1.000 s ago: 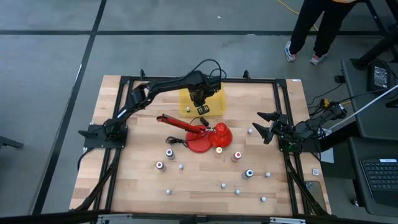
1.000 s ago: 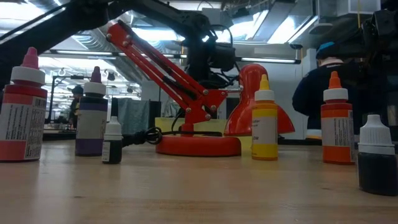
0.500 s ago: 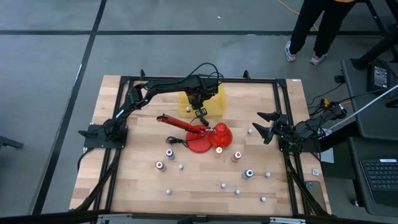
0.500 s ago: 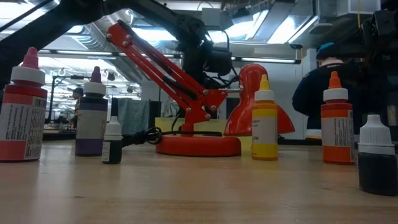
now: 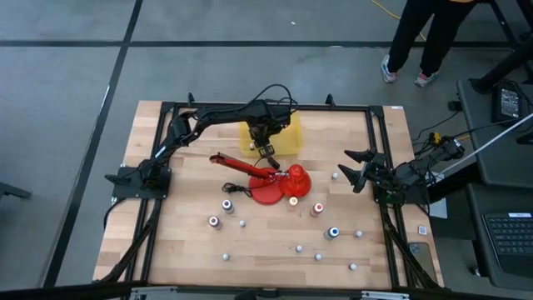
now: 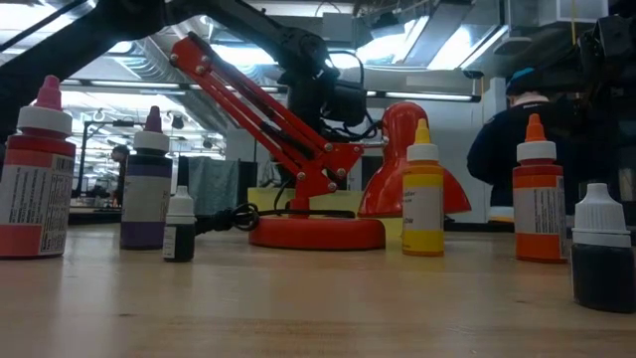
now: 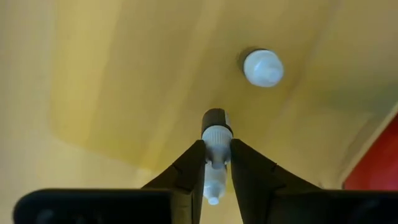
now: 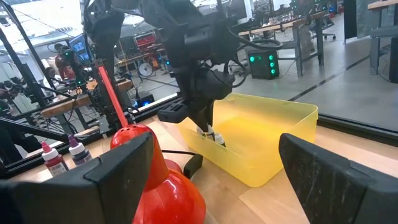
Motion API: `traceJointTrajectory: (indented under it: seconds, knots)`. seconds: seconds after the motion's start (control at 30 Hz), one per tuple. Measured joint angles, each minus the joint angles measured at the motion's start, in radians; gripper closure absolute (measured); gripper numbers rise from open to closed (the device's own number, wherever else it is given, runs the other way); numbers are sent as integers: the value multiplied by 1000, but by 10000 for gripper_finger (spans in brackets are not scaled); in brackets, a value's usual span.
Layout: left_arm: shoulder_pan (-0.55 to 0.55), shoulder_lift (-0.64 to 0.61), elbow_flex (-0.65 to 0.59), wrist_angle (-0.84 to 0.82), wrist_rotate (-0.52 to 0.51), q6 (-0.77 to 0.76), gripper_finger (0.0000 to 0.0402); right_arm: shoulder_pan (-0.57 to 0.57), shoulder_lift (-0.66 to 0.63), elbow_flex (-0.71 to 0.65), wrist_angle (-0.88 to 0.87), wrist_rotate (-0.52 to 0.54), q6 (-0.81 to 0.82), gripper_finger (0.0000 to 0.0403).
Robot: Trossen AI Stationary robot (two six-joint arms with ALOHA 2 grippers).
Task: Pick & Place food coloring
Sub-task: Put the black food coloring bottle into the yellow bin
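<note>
Yellow plastic forms the shallow bin at the far middle of the wooden table, and the left gripper hangs inside it with a tiny dark dropper bottle between its fingers. The jaws sit narrow against the bottle's pale cap; whether they clamp it or have just slackened cannot be told. A second small bottle, seen as a white cap, stands on the bin floor near the held one but apart from it.

Just in front of the bin stands a red desk lamp, its round base, cone shade and jointed arm lying between the bin and the remaining bottles; its black cord trails across the wood. In the low view the lamp blocks most of the bin and part of the left arm.

Four larger food coloring bottles stand on the near side of the lamp: purple, dark red, orange-red and blue, while a yellow one stands touching or just beside the lamp's shade. Roughly eight tiny white-capped bottles are scattered over the near and right parts of the table, well apart from each other.

The right gripper waits at the table's right edge, jaws spread wide, holding nothing. A person's legs show on the floor beyond the table
</note>
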Motion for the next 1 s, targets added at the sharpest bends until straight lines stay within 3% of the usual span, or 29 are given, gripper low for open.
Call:
traceJointTrajectory:
  seconds: [0.2,0.6,1.0]
  knots:
    - [2,0,0,2,54,1,310,0,0,0,0,0,0,56]
    - [16,-69,4,-1,53,-31,306,0,0,0,0,0,0,56]
    - [-14,-324,-51,7,27,-78,308,0,0,0,0,0,0,56]
